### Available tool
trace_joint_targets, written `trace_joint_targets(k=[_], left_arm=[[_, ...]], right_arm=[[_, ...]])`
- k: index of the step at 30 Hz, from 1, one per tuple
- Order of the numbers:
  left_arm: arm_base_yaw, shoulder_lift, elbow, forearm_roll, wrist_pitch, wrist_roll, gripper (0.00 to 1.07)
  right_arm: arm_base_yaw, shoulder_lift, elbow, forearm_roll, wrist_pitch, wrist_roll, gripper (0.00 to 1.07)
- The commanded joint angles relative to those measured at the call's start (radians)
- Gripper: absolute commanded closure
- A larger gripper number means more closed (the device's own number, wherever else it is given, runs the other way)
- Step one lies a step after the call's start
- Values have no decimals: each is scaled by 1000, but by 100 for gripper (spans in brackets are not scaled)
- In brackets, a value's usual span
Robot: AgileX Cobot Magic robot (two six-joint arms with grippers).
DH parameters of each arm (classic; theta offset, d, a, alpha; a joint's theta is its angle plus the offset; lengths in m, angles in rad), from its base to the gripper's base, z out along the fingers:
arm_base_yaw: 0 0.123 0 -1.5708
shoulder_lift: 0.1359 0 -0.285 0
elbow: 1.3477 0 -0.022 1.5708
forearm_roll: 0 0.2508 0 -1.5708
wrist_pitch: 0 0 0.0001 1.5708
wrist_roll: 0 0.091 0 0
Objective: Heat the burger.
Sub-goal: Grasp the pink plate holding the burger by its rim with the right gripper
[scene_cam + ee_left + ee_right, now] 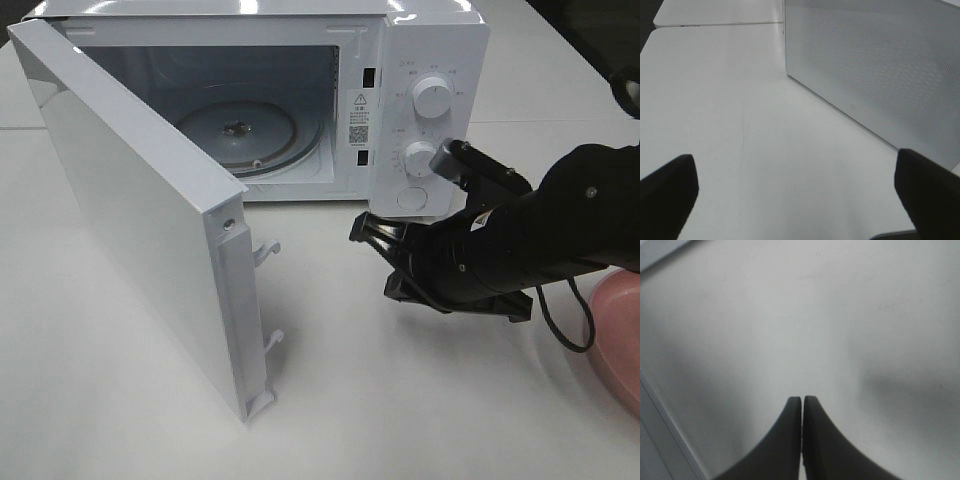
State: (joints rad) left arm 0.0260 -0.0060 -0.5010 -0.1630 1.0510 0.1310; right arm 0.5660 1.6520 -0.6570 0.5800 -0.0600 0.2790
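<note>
Right end effector (pixel 365 228) closed, empty, by the microwave (pixel 425 60); left end effector (pixel 795 167) gaping at its open door (pixel 875 65).

There is one white microwave (pixel 300 40) just beyond the right gripper (pixel 360 228), with one open door (pixel 130 220), one glass turntable (pixel 237 130), two dials (upper dial (pixel 433 97), lower dial (pixel 420 157)) and one round button (pixel 411 198) near that gripper's fingertips. One pink plate (pixel 620 330) lies back beside its arm. Grippers number two, the left gripper (pixel 795 162) showing two fingers.

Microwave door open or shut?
Open. The door stands swung wide, and the bare glass turntable inside is in plain view.
</note>
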Motion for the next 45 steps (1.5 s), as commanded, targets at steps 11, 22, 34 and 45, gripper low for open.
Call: trace_joint_targets(k=[11, 22, 34, 45], left_arm=[[-4, -10, 4, -10, -14, 0, 7], [-4, -10, 4, -10, -14, 0, 7], [-4, -10, 4, -10, -14, 0, 7], [-4, -10, 4, -10, -14, 0, 7]], right_arm=[[-3, -93, -4, -258, 360, -162, 103], [-35, -197, -4, -428, 491, -119, 99], [-175, -308, -4, -526, 676, -113, 86], [-265, -308, -4, -667, 741, -83, 11]])
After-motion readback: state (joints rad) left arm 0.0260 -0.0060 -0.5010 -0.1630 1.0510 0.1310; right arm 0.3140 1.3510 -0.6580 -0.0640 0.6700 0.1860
